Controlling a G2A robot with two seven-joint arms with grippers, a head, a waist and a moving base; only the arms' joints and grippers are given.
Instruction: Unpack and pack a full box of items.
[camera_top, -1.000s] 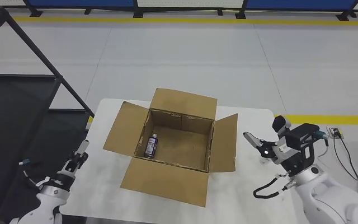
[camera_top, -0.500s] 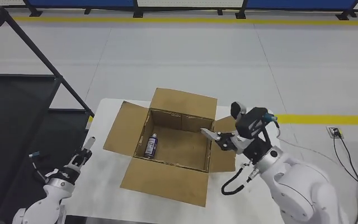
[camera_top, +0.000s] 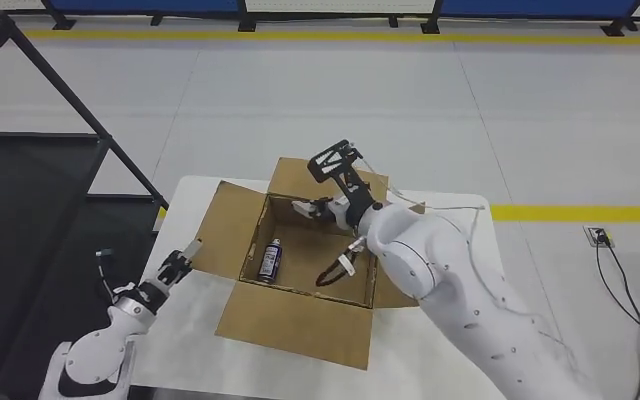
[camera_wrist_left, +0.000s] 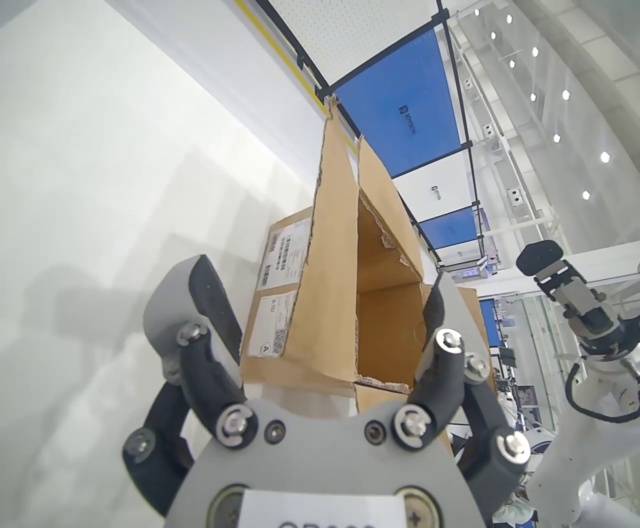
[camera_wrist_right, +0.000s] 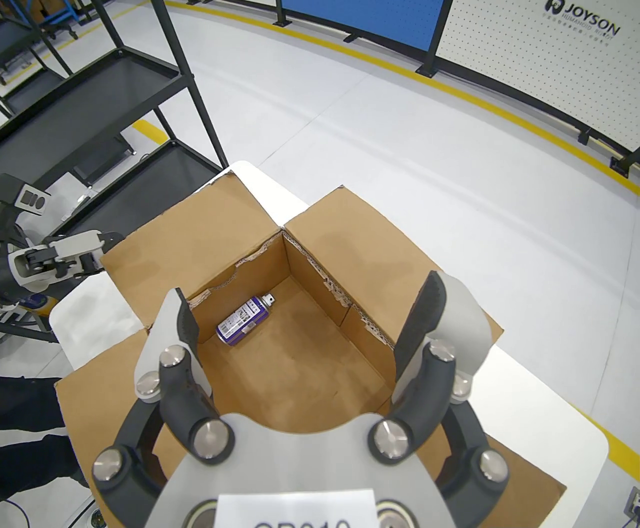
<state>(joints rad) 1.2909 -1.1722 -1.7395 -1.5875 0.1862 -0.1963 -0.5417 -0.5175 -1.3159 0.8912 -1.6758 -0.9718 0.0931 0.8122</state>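
Since the spray can (camera_wrist_right: 245, 320) lies in the box (camera_wrist_right: 200, 260) along the wall toward the table's left edge, the right pincer (camera_wrist_right: 306, 295), spread apart, is positioned above it, nearer than the left pincer (camera_wrist_left: 320, 275).

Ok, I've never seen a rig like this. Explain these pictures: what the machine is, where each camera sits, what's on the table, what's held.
It is a two-armed robot; each arm ends in a two-fingered gripper. The top view looks down from above the arms onto a white table bearing an open cardboard box. The other two come from wrist cameras. One spray can lies on its side on the box floor. The right gripper hangs open over the box; the left gripper is open beside it. Neither holds anything.
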